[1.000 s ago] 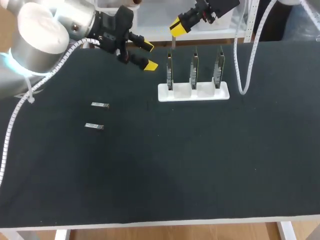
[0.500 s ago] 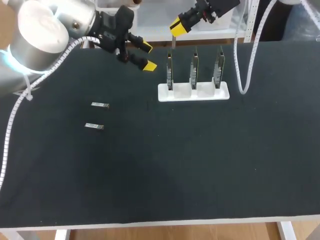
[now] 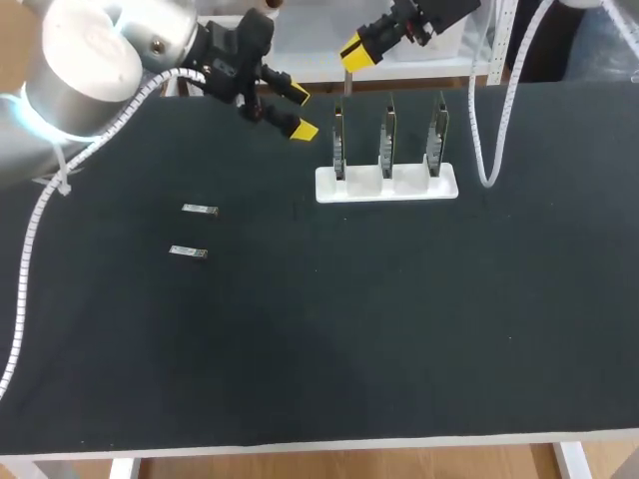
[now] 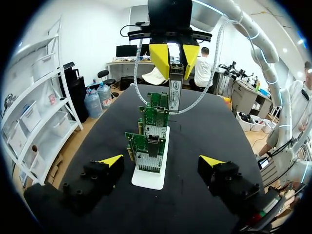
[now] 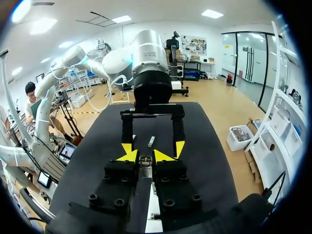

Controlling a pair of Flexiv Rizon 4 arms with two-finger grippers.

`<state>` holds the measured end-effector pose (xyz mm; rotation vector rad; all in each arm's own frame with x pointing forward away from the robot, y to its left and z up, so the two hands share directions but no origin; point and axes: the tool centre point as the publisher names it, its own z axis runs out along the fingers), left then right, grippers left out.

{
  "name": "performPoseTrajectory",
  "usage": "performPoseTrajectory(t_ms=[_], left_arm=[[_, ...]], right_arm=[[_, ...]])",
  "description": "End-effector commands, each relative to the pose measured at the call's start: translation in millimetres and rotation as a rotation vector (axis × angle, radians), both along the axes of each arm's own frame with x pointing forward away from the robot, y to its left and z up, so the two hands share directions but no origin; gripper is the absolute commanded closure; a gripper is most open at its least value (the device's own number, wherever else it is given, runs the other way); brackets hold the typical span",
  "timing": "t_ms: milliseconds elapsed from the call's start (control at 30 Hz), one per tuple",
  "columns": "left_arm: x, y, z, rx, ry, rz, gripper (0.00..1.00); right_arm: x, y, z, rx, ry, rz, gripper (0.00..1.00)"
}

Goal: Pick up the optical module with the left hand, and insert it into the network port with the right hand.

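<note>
**Black tabletop, module poised above the cards**

Dark tabletop (image 3: pixel 399 329) with a white stand (image 3: pixel 387 186) carrying three upright network cards (image 3: pixel 386 135). Right gripper (image 3: pixel 354 52) closed on an optical module (image 4: pixel 175 88), held vertical, probably to drop straight into a card's network port (image 4: pixel 153 145); seemingly over the end card. Left gripper (image 3: pixel 300 112) open and empty, beside the stand, clear of the way. Two spare modules (image 3: pixel 200 210) lying well apart from both.

The black table (image 3: pixel 419 329) carries two small silvery bars toward its left edge, the farther bar (image 3: pixel 201 210) and the nearer bar (image 3: pixel 188 252), possibly spare modules.
</note>
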<state>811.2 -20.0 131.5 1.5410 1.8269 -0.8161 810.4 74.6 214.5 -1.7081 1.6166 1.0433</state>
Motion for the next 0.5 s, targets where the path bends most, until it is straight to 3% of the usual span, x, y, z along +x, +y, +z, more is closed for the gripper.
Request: performPoseTrajectory(t_ms=[33, 500], left_arm=[[3.6, -0.8, -0.1, 0.002, 0.002, -0.010, 0.00], [3.8, -1.3, 0.3, 0.000, -0.002, -0.018, 0.00]], right_arm=[[-1.3, -0.9, 0.7, -0.001, -0.002, -0.004, 1.00], [-4.0, -1.1, -3.9, -0.004, -0.015, -0.033, 1.00]])
